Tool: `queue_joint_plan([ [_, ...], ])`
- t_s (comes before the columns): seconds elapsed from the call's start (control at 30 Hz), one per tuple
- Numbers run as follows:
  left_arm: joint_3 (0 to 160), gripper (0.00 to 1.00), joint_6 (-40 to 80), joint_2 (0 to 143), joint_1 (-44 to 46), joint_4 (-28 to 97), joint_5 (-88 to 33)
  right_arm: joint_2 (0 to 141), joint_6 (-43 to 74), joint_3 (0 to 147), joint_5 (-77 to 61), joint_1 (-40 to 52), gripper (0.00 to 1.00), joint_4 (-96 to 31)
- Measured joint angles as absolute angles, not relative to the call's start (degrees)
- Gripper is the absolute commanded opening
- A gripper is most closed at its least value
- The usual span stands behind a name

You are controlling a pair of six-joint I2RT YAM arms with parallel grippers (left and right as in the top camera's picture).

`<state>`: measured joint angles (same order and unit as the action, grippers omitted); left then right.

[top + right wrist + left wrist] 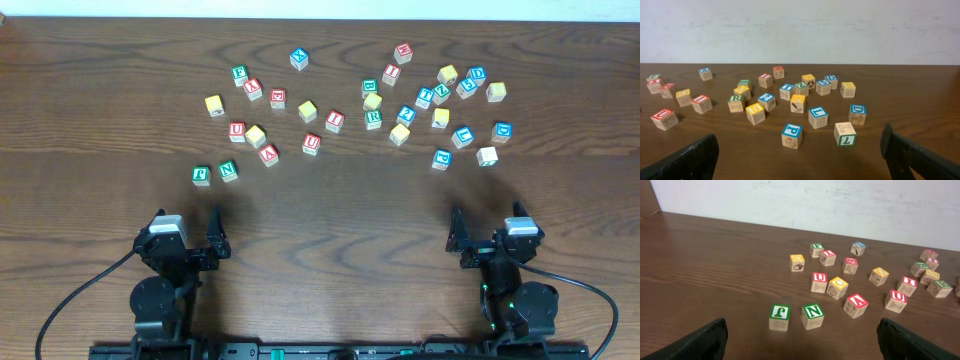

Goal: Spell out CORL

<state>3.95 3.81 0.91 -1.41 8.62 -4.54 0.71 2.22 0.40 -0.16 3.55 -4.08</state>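
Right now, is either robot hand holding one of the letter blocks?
No, the left gripper and right gripper both stand open and empty, short of the blocks.

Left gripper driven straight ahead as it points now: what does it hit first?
Neither the green N block nor its green neighbour, as it would pass above both; the left gripper lines up roughly between them.

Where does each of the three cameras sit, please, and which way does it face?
Overhead: above the dark wooden table, looking down at a forward slant; left gripper and right gripper show at the bottom.
Left wrist: low on the left arm, facing forward over small wooden letter blocks toward a white wall; its black fingers fill the bottom corners.
Right wrist: likewise on the right arm, own fingers showing.
Shared: overhead and left wrist both show the green-topped wooden N block.
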Motion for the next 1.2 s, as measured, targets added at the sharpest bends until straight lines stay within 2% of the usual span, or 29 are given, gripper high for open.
queue_joint_plan([
  [0.53,3.95,0.94,3.81,1.04,-1.41,7.92,-7.86,0.71,2.22,0.4,-0.16,3.55,0.99,-4.08],
  [0.67,6.42,0.94,3.57,5.65,-1.41,8.84,-7.46,0.73,2.22,0.4,-0.14,3.55,0.99,-4.03],
  [0.97,40.03,0.94,2.61,46.74,-1.45,11.99,-6.26,0.67,2.35,0.38,-0.14,3.55,0.99,-4.03],
  [1.07,53.06,0.94,2.55,61.43,-1.45,14.15,-9.74,0.67,2.37,0.38,-0.14,3.55,0.99,-4.05],
  [1.2,62.76,0.94,2.55,73.52,-1.45,13.74,-17.04,0.73,2.37,0.38,-0.14,3.55,0.99,-4.08],
])
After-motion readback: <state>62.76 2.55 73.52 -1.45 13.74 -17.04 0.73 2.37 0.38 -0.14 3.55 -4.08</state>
